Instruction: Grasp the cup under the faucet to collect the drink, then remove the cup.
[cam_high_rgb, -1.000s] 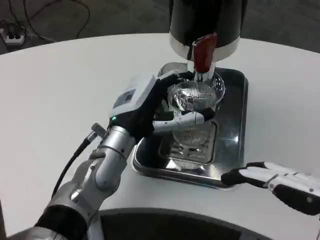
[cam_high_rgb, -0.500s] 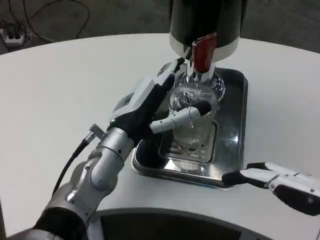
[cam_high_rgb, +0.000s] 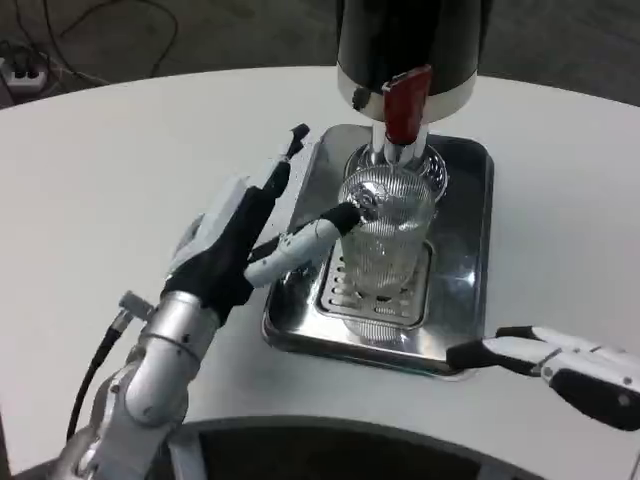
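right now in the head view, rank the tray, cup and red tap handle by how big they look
1. tray, clearly the largest.
2. cup, standing on the tray.
3. red tap handle, smallest; it sits higher, nearer the camera, yet looks smaller than the cup.

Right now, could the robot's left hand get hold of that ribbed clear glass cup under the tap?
Probably yes: the left hand is open beside the ribbed clear glass cup, one fingertip at its rim, nothing between them.

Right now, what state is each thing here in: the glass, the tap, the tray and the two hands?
cup: upright on the tray's grate, under the faucet, clear.
faucet: red lever upright; no flow visible.
tray: flat on the white table.
left hand: open, fingers spread, one fingertip at the cup's side.
right hand: flat, holding nothing.
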